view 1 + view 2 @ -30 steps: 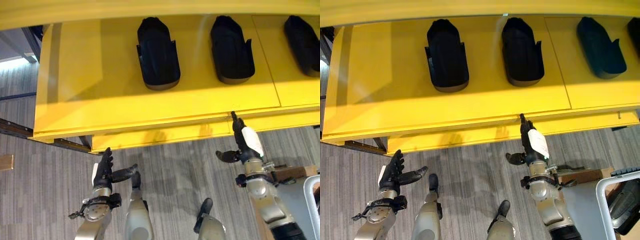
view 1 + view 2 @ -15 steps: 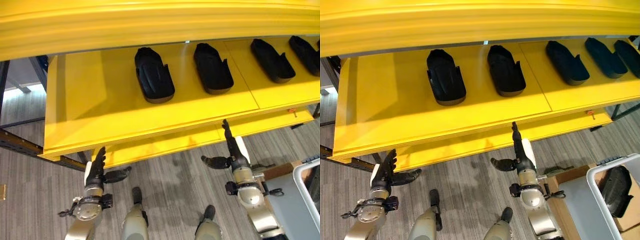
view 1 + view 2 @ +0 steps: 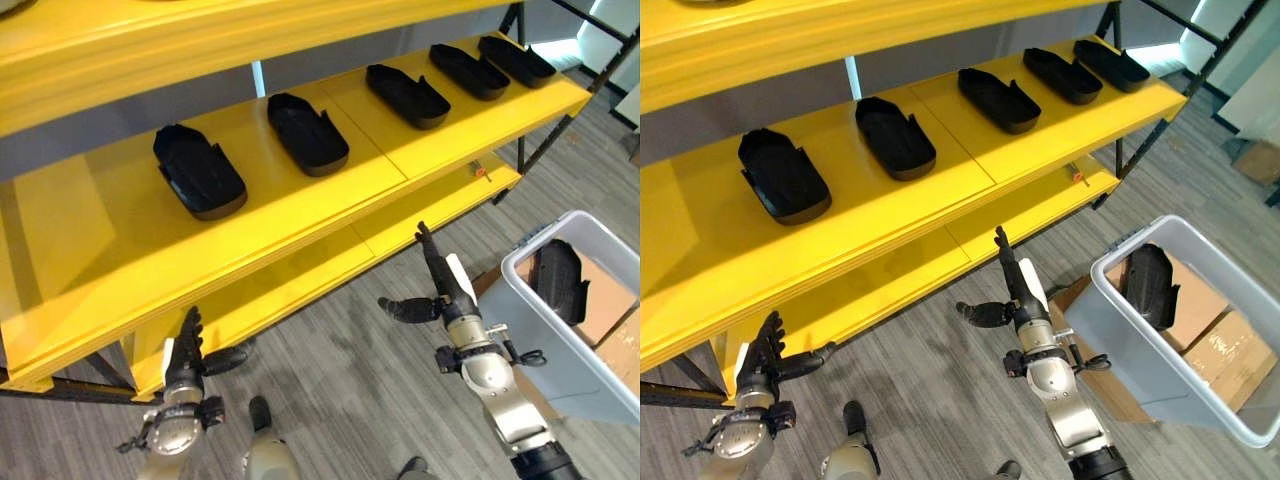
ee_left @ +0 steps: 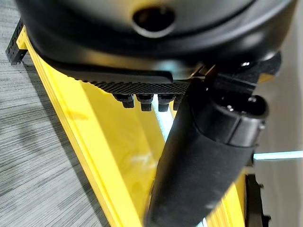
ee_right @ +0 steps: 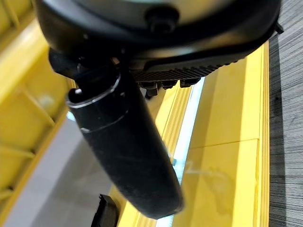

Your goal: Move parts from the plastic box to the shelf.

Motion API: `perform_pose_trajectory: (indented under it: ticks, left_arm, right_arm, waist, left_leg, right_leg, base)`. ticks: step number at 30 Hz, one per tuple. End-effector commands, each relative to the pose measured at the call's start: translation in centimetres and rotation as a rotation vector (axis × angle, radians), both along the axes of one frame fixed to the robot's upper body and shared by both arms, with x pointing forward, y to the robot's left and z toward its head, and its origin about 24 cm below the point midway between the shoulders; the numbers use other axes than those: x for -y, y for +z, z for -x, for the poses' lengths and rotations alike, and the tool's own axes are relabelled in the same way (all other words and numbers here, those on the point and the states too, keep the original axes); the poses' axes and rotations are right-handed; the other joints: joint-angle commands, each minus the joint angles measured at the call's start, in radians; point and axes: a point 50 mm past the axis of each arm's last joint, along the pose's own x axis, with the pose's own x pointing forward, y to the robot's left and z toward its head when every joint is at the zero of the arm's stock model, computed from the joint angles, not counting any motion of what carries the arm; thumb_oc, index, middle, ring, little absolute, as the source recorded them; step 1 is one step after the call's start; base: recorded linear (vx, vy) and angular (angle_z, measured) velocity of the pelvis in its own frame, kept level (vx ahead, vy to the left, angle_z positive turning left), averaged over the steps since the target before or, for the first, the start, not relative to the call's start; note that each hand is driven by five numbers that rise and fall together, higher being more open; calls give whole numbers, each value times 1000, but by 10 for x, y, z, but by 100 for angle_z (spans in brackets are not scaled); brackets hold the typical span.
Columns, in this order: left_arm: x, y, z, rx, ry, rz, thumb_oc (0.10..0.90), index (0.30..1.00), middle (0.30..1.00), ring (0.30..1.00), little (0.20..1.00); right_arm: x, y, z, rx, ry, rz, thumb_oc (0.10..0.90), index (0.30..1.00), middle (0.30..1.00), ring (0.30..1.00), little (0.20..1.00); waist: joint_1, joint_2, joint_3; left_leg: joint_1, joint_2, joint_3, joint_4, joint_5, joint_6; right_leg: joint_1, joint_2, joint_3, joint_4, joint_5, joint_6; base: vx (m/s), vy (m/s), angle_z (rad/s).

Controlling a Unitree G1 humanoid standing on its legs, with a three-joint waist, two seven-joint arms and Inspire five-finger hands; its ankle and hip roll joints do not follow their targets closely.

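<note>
Compared with a second ago, the whole picture is shifted, so it's the camera that has swung, not the things: more of the yellow shelf [image 3: 300,215] is taken in now, and the plastic box [image 3: 1200,400] is brought into sight at the right. No writing can be read anywhere.

Five black parts are seen lined up on the shelf's middle board: part one [image 3: 198,171] at the left, part two [image 3: 307,133] beside it, part three [image 3: 407,95], part four [image 3: 468,70] and part five [image 3: 515,59] toward the far right end. One more black part [image 3: 1148,285] is left lying inside the box, which is set on brown cardboard on the grey floor [image 3: 340,400].

Left hand [image 3: 187,352] is held low by the shelf's bottom edge, fingers straight, thumb spread, nothing in it. Right hand [image 3: 440,285] is raised the same way, empty, well apart from the box. Yellow boards up close are given by the wrist views, past straight fingers.
</note>
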Motion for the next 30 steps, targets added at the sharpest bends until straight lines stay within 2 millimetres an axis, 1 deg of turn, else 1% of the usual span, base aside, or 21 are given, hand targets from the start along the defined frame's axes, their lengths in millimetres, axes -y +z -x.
perform_pose_trajectory:
  ticks: [1,2,3,6,8,9,10,11,12,14,16,18,19,20,21,23,24,26,27,28,30]
  left_arm:
    - [0,56,-33,280,-77,-109,900,1000,1000,1000,1000]
    - [3,54,-32,270,-89,-109,900,1000,1000,1000,1000]
    - [5,53,-32,270,-100,-110,900,1000,1000,1000,1000]
    - [7,52,-31,267,-109,-108,900,1000,1000,1000,1000]
    - [8,52,-32,267,-114,-104,900,1000,1000,1000,1000]
    - [11,52,-34,280,-116,-90,900,1000,1000,1000,1000]
    - [11,52,-33,285,-112,-77,900,1000,1000,1000,1000]
    - [11,50,-30,280,-110,-72,900,1000,1000,1000,1000]
    - [11,50,-30,279,-110,-73,900,1000,1000,1000,1000]
    - [10,45,-24,255,-110,-71,900,1000,1000,1000,1000]
    - [13,43,-24,251,-120,-63,900,1000,1000,1000,1000]
    - [13,44,-26,254,-125,-68,900,1000,1000,1000,1000]
    - [16,44,-28,256,-139,-71,900,1000,1000,1000,1000]
    - [15,43,-29,252,-143,-71,900,1000,1000,1000,1000]
    - [19,45,-32,265,-154,-67,900,1000,1000,1000,1000]
    - [19,46,-33,270,-151,-64,900,1000,1000,1000,1000]
    - [23,43,-35,264,-163,-41,900,1000,1000,1000,1000]
    - [23,43,-35,263,-166,-42,900,1000,1000,1000,1000]
    - [22,44,-35,260,-170,-47,900,1000,1000,1000,1000]
    - [19,45,-34,257,-170,-58,900,1000,1000,1000,1000]
    - [18,44,-33,250,-171,-59,900,1000,1000,1000,1000]
  right_arm:
    - [1,48,-8,253,-9,-82,900,1000,1000,1000,1000]
    - [3,47,-4,252,-11,-63,900,1000,1000,1000,1000]
    - [6,46,-3,248,-15,-51,900,1000,1000,1000,1000]
    - [14,42,3,246,-47,-13,900,1000,1000,1000,1000]
    - [17,41,4,241,-55,-3,900,1000,1000,1000,1000]
    - [19,40,5,239,-57,11,900,1000,1000,1000,1000]
    - [19,37,4,219,-40,14,900,1000,1000,1000,1000]
    - [18,35,4,211,-23,11,900,1000,1000,1000,1000]
    - [17,35,4,211,-23,10,900,1000,1000,1000,1000]
    - [15,31,6,185,6,-2,900,1000,1000,1000,1000]
    - [19,30,8,178,-5,-9,900,1000,1000,1000,1000]
    - [18,32,8,190,-2,-14,900,1000,1000,1000,1000]
    - [16,33,6,194,3,-19,900,1000,1000,1000,1000]
    - [15,32,6,189,9,-16,900,1000,1000,1000,1000]
    - [15,33,5,195,8,-7,900,1000,1000,1000,1000]
    - [14,33,4,194,10,-12,900,1000,1000,1000,1000]
    - [12,31,3,183,14,-25,900,1000,1000,1000,1000]
    - [12,31,3,180,10,-32,900,1000,1000,1000,1000]
    - [12,31,4,181,6,-50,900,1000,1000,1000,1000]
    - [10,31,4,178,18,-51,900,1000,1000,1000,1000]
    - [8,29,4,169,26,-50,900,1000,1000,1000,1000]
  waist:
    - [-25,-47,-38]
    - [-40,-30,-38]
    - [-51,-24,-37]
    - [-76,-17,-37]
    - [-78,-16,-32]
    - [-62,-20,-14]
    - [-48,-43,-3]
    - [-38,-60,4]
    - [-38,-62,2]
    - [-17,-84,12]
    - [-13,-80,20]
    - [-4,-75,34]
    - [-3,-67,36]
    - [-3,-60,32]
    - [-3,-56,25]
    - [1,-58,24]
    - [-8,-57,3]
    - [-9,-58,-3]
    - [-13,-60,-10]
    - [-19,-63,-21]
    - [-16,-66,-28]
  left_leg:
    - [147,77,98,33,-18,-112]
    - [158,107,102,40,40,-134]
    - [164,123,106,41,60,-144]
    - [171,155,102,84,90,-151]
    - [163,161,85,121,84,-148]
    - [123,120,-27,189,76,-123]
    - [49,24,-178,249,-18,-62]
    - [15,-43,-224,269,-64,-21]
    - [11,-45,-224,274,-68,-18]
    - [-33,-152,-287,261,-161,16]
    - [-101,-209,-308,198,-123,11]
    - [-131,-241,-355,186,-102,4]
    - [-138,-270,-372,165,-89,10]
    - [-122,-281,-376,138,-88,13]
    - [-119,-303,-404,105,-70,9]
    - [-109,-313,-423,105,-84,15]
    - [-80,-312,-411,92,-96,27]
    - [-73,-312,-403,95,-102,32]
    - [-65,-316,-393,96,-112,39]
    - [-53,-321,-374,105,-135,61]
    - [-44,-322,-355,105,-144,69]
  right_leg:
    - [-96,72,49,-8,-35,-58]
    - [-91,112,67,-32,-49,-77]
    - [-93,138,84,-49,-55,-87]
    - [-87,201,136,-101,-66,-113]
    - [-82,220,160,-119,-71,-124]
    - [-80,237,197,-125,-85,-141]
    - [-89,242,239,-125,-98,-152]
    - [-101,235,254,-125,-82,-159]
    - [-103,232,253,-125,-82,-157]
    - [-98,234,308,-125,-71,-149]
    - [-93,231,329,-125,-59,-146]
    - [-81,241,352,-125,-64,-147]
    - [-71,250,362,-124,-64,-147]
    - [-66,260,377,-123,-66,-148]
    - [-54,269,401,-123,-74,-145]
    - [-45,271,421,-118,-84,-142]
    - [-22,268,455,-121,-92,-139]
    - [-16,262,458,-122,-97,-138]
    - [-12,255,462,-119,-101,-136]
    - [-7,242,483,-111,-107,-132]
    - [-8,236,499,-103,-110,-129]
  base:
    - [78,-353,-20]
    - [68,-341,-42]
    - [64,-332,-67]
    - [65,-242,-62]
    - [71,-185,-73]
    - [90,-282,-103]
    - [23,-218,-112]
    - [-11,-93,-104]
    - [7,-35,-79]
    - [130,-21,-99]
    - [102,73,-76]
    - [76,59,-16]
    - [127,82,-29]
    - [198,167,-37]
    - [151,136,-49]
    - [199,168,-79]
    - [243,196,-93]
    - [187,152,-70]
    - [235,222,-53]
    - [234,243,-33]
    - [143,151,-23]
